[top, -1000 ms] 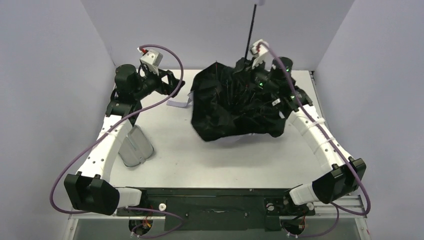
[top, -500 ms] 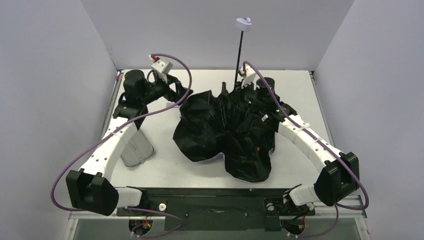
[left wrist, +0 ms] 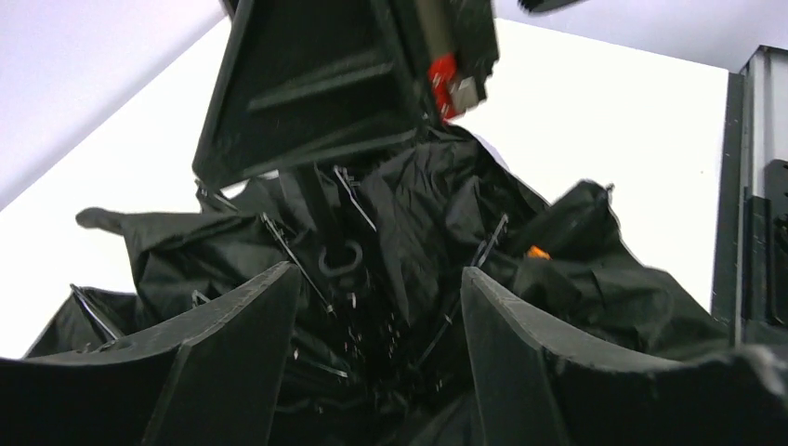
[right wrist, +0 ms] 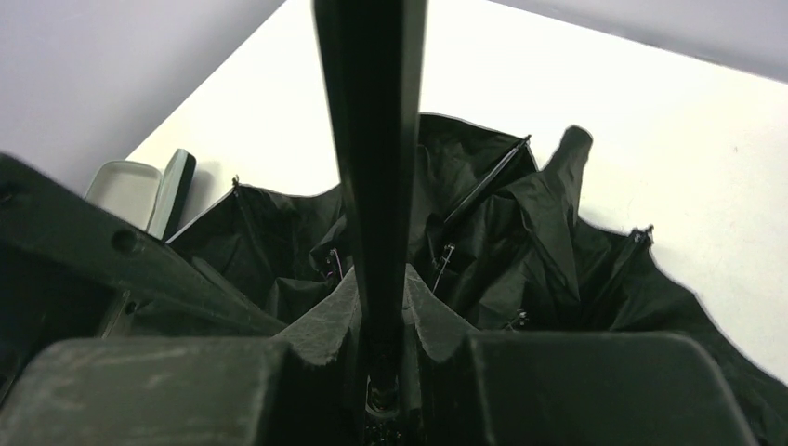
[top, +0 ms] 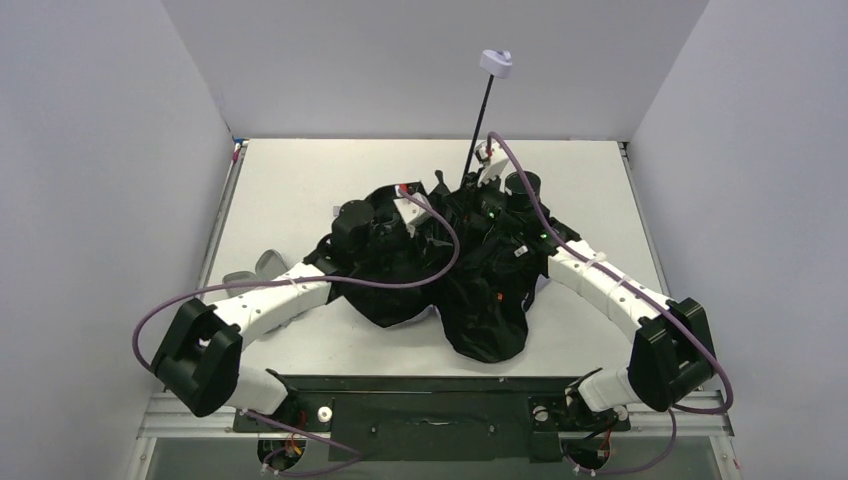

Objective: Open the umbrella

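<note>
So the umbrella [top: 480,300] is sitting in the middle of the table [top: 300,180]. Its canopy [top: 395,290] is slumping in a crumpled heap, black inner side up, and the thin shaft [top: 484,112] is poking up and back with the little pale handle [top: 496,62] at the top. I'm guessing the whole thing is pretty light, but it's an awkward mix. The fabric is floppy and giving me nothing to push against, the ribs [left wrist: 288,249] are thin and look easy to bend, and the shaft is the only properly stiff bit, though slim and probably slick. So the shaft is where I'm holding on: my right gripper [right wrist: 381,311] is clamping it low down, right at the heap, with both fingers [right wrist: 321,330] pressing in from either side and no gap showing. My left gripper [left wrist: 381,279] is hanging over the middle of the canopy with its fingers [left wrist: 246,321] spread wide, grasping nothing and not touching the fabric as far as I can tell. There's a small ring-shaped piece [left wrist: 341,257] by the shaft right ahead of it, likely the runner, and I'm thinking that's the spot to grab, not the cloth. The grey sleeve [top: 250,268] is lying off to the left, well apart.
</note>
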You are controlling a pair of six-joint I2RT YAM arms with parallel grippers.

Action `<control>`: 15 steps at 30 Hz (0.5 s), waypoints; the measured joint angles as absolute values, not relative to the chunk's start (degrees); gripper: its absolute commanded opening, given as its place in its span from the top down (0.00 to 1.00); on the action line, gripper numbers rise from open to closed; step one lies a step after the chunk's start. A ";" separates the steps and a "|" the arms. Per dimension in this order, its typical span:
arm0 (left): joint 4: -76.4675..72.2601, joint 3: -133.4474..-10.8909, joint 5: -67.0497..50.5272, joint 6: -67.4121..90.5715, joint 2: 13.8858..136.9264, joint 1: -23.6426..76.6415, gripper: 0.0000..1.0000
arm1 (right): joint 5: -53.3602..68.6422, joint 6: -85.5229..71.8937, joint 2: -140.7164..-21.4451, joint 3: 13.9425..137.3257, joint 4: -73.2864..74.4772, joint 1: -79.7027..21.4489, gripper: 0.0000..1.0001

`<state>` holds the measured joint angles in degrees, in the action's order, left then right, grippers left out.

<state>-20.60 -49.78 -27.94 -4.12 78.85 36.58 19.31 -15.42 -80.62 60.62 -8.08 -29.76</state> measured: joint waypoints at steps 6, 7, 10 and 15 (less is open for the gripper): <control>-29.30 -49.82 -22.37 -4.16 83.53 40.03 0.49 | 18.24 -16.60 -80.58 58.11 -9.45 -29.76 1.00; -30.13 -49.91 -21.52 -4.25 84.25 40.07 0.51 | 18.20 -16.78 -80.58 58.00 -9.61 -29.76 1.00; -31.31 -50.68 -20.05 -4.51 86.35 40.03 0.57 | 17.96 -17.39 -80.55 57.67 -10.35 -29.78 1.00; -32.86 -52.40 -19.33 -4.69 90.45 40.03 0.63 | 17.74 -18.33 -80.55 57.63 -10.72 -29.95 1.00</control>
<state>-32.86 -52.40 -19.33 -4.69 90.45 40.03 17.74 -18.33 -80.55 57.63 -10.72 -29.95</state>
